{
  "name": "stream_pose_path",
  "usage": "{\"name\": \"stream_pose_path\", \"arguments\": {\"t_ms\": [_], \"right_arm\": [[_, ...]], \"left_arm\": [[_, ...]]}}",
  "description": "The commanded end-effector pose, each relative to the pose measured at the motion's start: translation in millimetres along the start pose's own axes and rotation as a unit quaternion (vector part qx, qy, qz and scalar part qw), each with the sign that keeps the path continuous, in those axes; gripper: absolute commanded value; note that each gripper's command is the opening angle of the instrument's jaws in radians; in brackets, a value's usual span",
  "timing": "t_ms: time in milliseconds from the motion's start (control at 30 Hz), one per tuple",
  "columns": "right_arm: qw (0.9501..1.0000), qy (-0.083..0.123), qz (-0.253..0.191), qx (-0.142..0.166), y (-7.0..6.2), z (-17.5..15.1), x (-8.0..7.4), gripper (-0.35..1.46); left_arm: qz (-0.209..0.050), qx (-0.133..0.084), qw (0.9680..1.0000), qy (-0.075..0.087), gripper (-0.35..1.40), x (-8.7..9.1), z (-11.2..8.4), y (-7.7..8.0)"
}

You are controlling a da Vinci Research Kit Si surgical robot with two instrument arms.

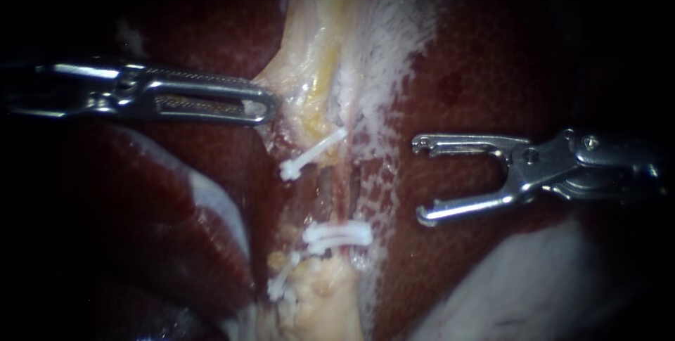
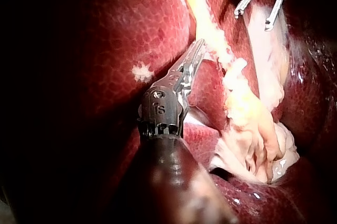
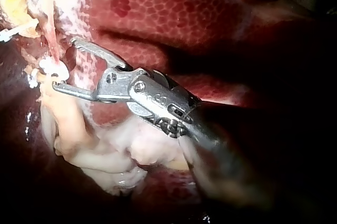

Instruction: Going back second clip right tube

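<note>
Clips (image 1: 337, 234) lie ahead of the right instrument (image 1: 419, 181), jaws wide and empty; the left instrument (image 1: 267, 105) pinches yellow tissue (image 1: 316, 81), likely for tension.

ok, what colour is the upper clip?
The upper clip is white; endoscope view shows it best.

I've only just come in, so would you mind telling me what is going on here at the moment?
Two instruments are working over a liver. The left instrument has its tool's jaws lying together, with the tip against the pale yellowish tissue. The right instrument has its tool wide open and empty, off to the side of the tubes and touching nothing. Several white clips already sit across the tubes.
</note>
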Motion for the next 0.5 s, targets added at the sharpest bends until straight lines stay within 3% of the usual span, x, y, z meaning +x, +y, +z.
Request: {"name": "stream_pose_path", "arguments": {"t_ms": [33, 500], "right_arm": [[1.0, 0.0, 0.0, 0.0, 0.0, 0.0, 0.0, 0.6], [1.0, 0.0, 0.0, 0.0, -0.1, 0.0, 0.0, 0.6]], "left_arm": [[0.0, 0.0, 1.0, 0.0, -0.35, 0.0, 0.0, 0.0], [0.0, 0.0, 1.0, 0.001, -0.35, 0.0, 0.0, 0.1]]}}
